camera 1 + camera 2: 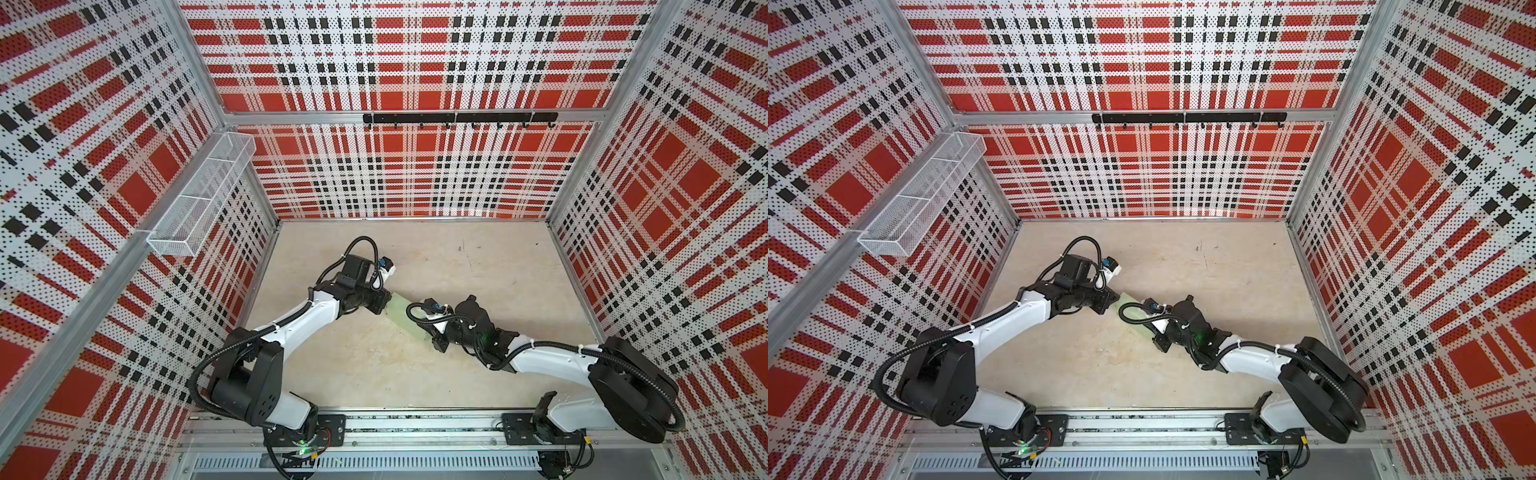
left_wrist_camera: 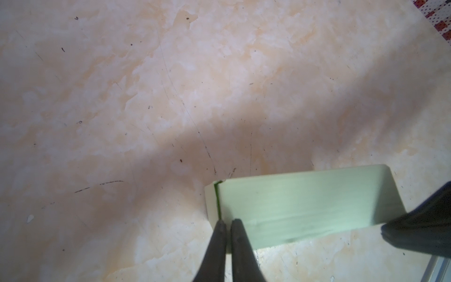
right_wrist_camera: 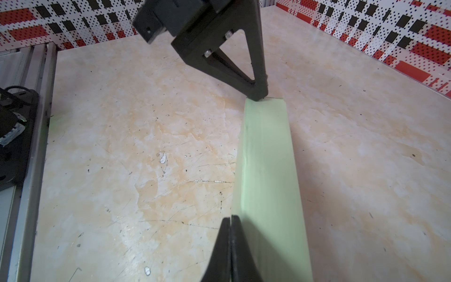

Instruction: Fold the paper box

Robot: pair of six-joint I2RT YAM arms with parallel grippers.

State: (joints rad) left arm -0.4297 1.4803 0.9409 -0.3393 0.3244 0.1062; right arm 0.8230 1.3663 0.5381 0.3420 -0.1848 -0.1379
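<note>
paper box [image 3: 268, 171], left hand [image 2: 227, 222], right hand [image 3: 230, 217] pinching ends

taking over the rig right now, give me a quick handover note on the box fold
Left gripper: fingers nearly together, apparently pinching the end edge of the paper box.
Right gripper: shut, tips at the box's opposite end; grip unclear.
Box: on the table, stretched between the two grippers.
Done: body folded into a long narrow closed shape.
To do: a dark slit shows at the left gripper's end, so that flap likely needs seating; other end hidden.
</note>
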